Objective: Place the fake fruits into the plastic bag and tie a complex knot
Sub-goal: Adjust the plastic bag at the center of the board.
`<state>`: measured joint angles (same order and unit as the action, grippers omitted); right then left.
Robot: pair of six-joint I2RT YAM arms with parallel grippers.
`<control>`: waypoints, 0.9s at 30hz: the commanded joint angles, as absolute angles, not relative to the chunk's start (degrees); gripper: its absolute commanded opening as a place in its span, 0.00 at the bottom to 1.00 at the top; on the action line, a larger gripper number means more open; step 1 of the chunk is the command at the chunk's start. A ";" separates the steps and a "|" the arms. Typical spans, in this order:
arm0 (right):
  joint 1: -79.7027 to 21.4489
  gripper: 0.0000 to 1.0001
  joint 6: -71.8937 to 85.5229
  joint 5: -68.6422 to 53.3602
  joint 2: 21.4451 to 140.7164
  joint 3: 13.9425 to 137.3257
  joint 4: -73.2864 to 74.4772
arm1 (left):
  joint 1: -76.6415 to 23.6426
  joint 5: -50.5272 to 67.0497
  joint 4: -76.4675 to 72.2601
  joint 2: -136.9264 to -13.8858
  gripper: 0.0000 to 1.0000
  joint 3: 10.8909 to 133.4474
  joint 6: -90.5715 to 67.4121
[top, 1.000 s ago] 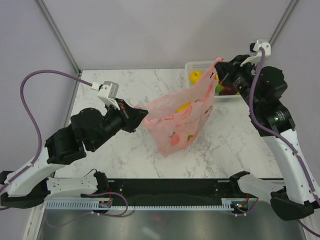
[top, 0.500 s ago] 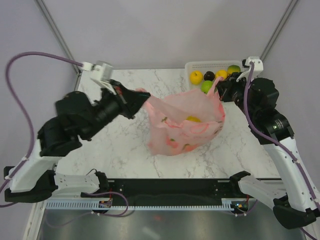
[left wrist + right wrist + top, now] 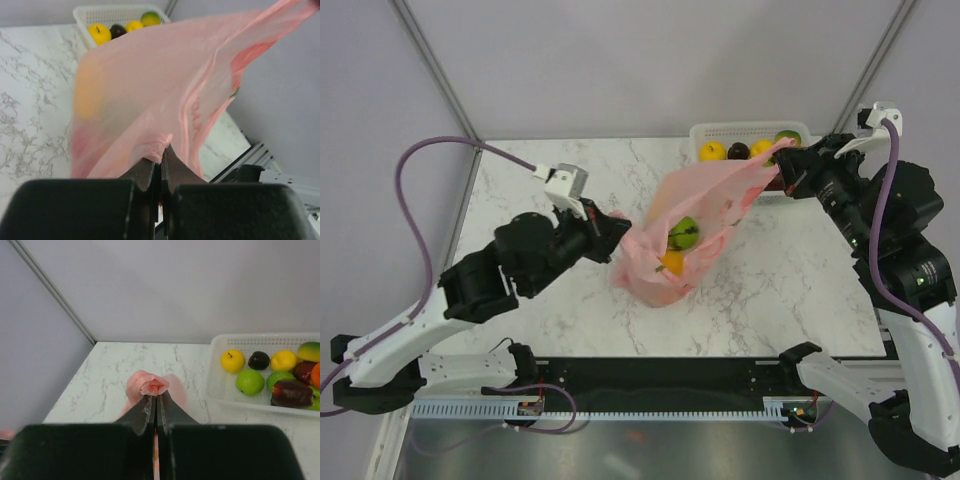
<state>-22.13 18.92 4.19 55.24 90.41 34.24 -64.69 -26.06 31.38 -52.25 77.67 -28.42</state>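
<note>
The left gripper [image 3: 161, 159] is closed on a thin fold of the bag [image 3: 165, 85]. The pink film comes out right at its fingertips and spreads away in front of it. The right gripper [image 3: 156, 401] is closed too, on a small bunched piece of the same bag at its tips. Whether these pieces are the handle loops, I cannot tell.

Between the two grippers the bag hangs stretched. Its bottom sags toward the table [image 3: 520, 300], nearer to the left gripper than to the right one. Inside, below the stretched edge, lie a green fruit [image 3: 683, 232] and an orange fruit [image 3: 670, 263], close together. Ahead of the right gripper, to its right, stands the basket [image 3: 215, 380] with more fruits [image 3: 232, 360] in it, so I judge the filling is not finished.

The bag is light, soft and slippery. It will keep no shape, and it can slide out of a flat pinch or tear under a hard pull. It is better held by gathered film near the top than by a single layer. The fruits look hard, smooth and light, and may roll; each is best taken across its middle.
</note>
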 commanded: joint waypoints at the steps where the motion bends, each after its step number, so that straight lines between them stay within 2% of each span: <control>1: -21.97 0.00 18.90 2.81 57.83 91.59 34.10 | -64.25 -24.79 29.18 -53.87 0.02 80.67 -29.71; 7: -21.88 0.00 18.11 5.62 58.27 85.70 32.00 | -59.26 -27.78 30.76 -55.81 0.02 85.51 -25.23; 10: -21.88 0.00 17.93 5.80 60.20 85.87 31.73 | -50.91 -19.63 31.73 -58.35 0.02 85.69 -25.84; 11: -21.88 0.00 18.02 5.71 60.47 86.13 31.55 | -48.02 -12.64 31.99 -59.32 0.02 85.69 -27.23; 14: -21.88 0.00 18.46 3.79 61.17 86.40 30.50 | -37.20 -1.19 32.34 -61.96 0.02 85.87 -29.78; 16: -21.88 0.00 18.89 2.12 61.26 86.05 29.54 | -33.94 -0.26 32.34 -62.31 0.02 85.52 -29.62; 27: -21.88 0.00 21.36 -9.49 58.28 72.43 22.24 | -30.85 -2.02 32.70 -60.12 0.02 81.30 -27.34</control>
